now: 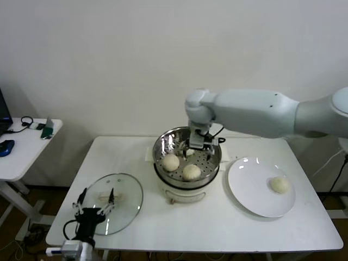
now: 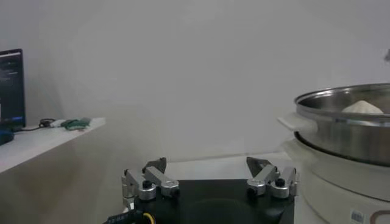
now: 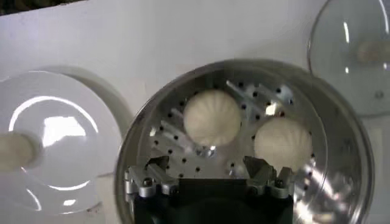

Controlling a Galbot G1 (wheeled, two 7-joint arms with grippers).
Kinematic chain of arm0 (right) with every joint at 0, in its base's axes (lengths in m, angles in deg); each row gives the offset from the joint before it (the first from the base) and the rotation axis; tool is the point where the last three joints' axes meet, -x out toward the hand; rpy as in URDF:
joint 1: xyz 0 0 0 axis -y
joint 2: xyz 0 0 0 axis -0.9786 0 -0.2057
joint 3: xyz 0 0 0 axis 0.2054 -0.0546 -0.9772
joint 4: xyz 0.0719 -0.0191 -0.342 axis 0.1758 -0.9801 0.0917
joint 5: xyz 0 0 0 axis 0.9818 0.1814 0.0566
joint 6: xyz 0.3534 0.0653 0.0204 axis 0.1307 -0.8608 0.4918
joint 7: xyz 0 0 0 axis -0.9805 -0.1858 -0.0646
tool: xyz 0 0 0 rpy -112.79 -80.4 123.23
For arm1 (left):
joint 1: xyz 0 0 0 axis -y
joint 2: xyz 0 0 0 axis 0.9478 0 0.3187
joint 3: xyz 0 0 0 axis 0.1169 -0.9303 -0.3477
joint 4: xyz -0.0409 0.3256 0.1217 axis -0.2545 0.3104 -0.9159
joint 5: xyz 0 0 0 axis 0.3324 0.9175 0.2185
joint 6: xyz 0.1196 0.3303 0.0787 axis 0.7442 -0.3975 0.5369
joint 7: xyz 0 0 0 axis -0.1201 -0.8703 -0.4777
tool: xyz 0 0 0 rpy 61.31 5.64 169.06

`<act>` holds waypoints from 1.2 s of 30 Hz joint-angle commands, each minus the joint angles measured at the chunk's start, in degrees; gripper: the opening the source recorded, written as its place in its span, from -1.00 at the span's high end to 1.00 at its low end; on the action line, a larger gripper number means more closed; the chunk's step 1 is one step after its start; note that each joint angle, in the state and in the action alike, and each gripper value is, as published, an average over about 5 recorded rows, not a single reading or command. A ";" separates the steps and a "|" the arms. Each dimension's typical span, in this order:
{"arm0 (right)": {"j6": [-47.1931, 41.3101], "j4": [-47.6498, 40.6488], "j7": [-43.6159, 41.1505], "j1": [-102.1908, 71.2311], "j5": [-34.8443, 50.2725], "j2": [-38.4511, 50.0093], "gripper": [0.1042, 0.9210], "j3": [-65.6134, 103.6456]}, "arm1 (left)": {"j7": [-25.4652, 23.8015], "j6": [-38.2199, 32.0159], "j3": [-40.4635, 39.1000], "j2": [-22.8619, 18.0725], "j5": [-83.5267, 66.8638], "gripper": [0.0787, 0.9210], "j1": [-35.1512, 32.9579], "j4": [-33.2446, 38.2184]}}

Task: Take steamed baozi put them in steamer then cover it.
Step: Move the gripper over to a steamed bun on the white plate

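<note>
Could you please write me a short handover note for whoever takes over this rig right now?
Right pincer: open, empty, over the far side of the steamer.
Left pincer: open, idle, at the table's near left edge above the lid.
Baozi: two clearly in the steamer, and a third seems to lie under the right pincer; one left on the plate.
Plate: on the table, right of the steamer.
Lid: flat on the table, left of the steamer.
Done: most baozi loaded.
Left: move the last baozi from the plate, then put the lid on.
</note>
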 commanded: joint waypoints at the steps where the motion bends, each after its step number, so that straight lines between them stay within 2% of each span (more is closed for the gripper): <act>1: -14.28 -1.89 4.10 6.32 19.77 14.26 -0.76 -6.10 | 0.03 0.18 -0.33 0.35 0.00 -0.77 0.38 0.31; 7: -27.53 -0.74 8.57 5.30 23.85 24.99 -0.76 -8.87 | 0.06 0.25 -0.37 0.84 -0.03 -0.77 0.54 0.26; 11: -31.46 0.39 8.70 0.64 18.90 32.11 -0.76 -6.56 | 0.08 0.09 -0.12 1.06 -0.10 -0.77 0.13 0.24; 17: -31.76 -0.73 8.34 -14.18 11.23 38.43 -0.76 3.84 | 0.11 0.00 0.09 1.13 -0.08 -0.77 -0.40 0.37; 26: -28.80 -11.53 7.70 -32.81 1.11 36.12 -0.76 20.87 | 0.20 0.41 0.40 1.02 0.49 -0.77 -1.25 1.11; 36: -26.79 -21.37 7.03 -38.61 -3.40 31.53 -0.76 27.60 | 0.02 0.49 0.50 0.52 1.89 -0.77 -1.82 1.40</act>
